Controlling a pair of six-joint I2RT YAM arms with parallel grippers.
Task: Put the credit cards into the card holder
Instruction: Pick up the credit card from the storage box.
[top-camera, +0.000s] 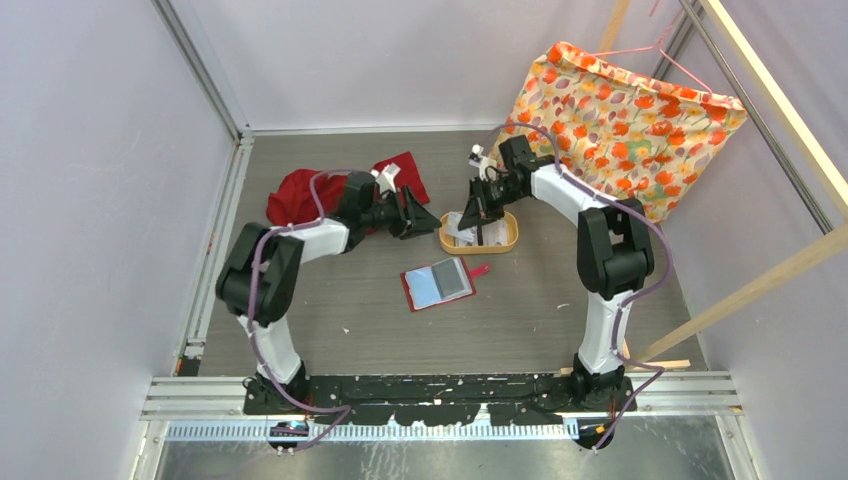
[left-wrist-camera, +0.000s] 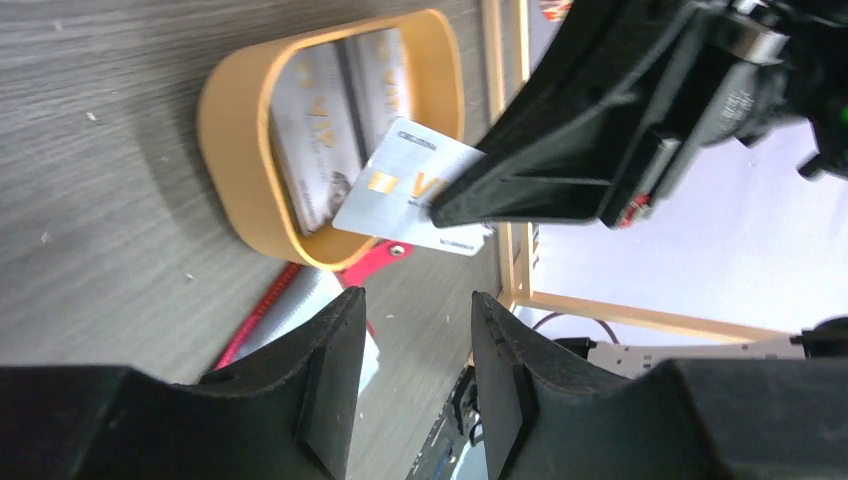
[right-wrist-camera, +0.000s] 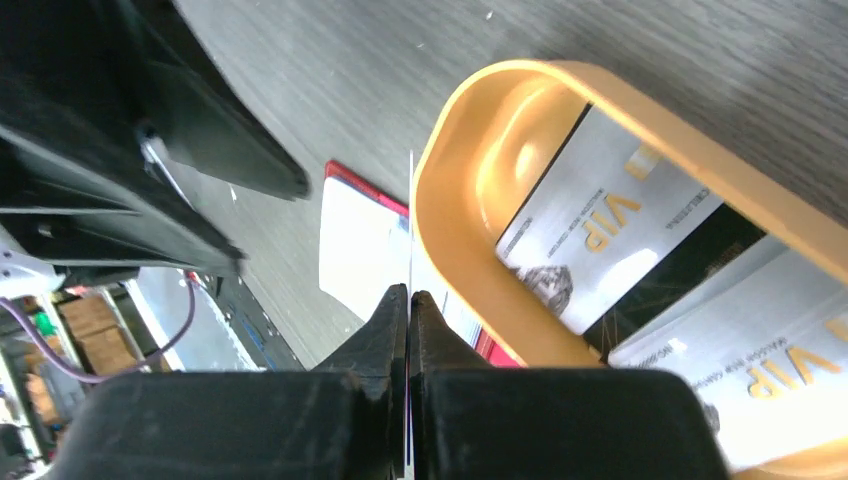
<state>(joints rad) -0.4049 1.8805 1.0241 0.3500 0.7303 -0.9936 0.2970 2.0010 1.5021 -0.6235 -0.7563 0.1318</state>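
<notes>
Now pinching one credit card (left-wrist-camera: 400, 180) at its edge with the right hand (right-wrist-camera: 410, 300), jaws closed tight on it, over the end rim of the oval tan tray (left-wrist-camera: 225, 130). Seeing more credit cards (right-wrist-camera: 600, 230) lying flat inside that tray. Hovering just beside it with the left hand (left-wrist-camera: 413, 305) partly open, gripping nothing. Finding the red card holder (top-camera: 438, 284) spread open on the bench (top-camera: 330, 300), near the tray, toward the arm bases.
</notes>
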